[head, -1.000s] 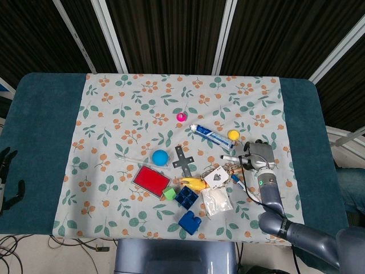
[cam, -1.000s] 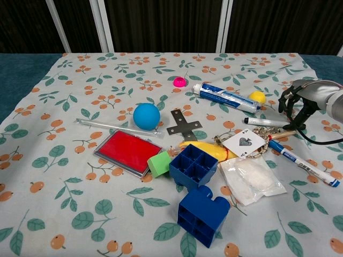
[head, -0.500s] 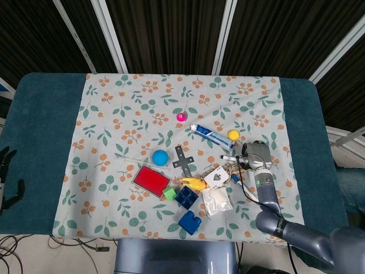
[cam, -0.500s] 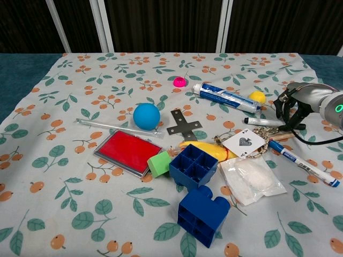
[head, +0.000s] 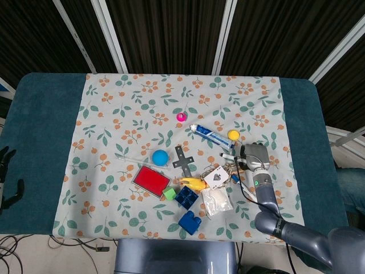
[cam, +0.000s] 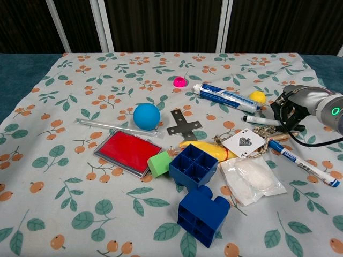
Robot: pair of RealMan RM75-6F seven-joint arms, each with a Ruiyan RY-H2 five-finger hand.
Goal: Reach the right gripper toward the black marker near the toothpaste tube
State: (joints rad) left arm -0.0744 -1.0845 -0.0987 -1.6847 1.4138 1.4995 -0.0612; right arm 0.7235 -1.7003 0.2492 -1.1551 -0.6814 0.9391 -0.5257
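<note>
Bricks, two blue ones (cam: pixel 202 214), nearest the front edge of the surface (cam: pixel 64 225). Farther back toward the right edge, right hand (cam: pixel 292 110) hangs over the capped end of the black marker (cam: pixel 262 121), fingers (cam: pixel 283 114) curled down around it; cannot tell if they touch or grip. Marker lies just in front of the toothpaste tube (cam: pixel 225 97). Left hand (head: pixel 7 177) off the left edge, fingers apart, empty.

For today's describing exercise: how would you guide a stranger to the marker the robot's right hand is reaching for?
Start at the toothpaste tube on the floral cloth. Just nearer the camera lies the black marker, beside the right hand. Its white barrel with a black cap distinguishes it from the blue-capped marker closer still.
</note>
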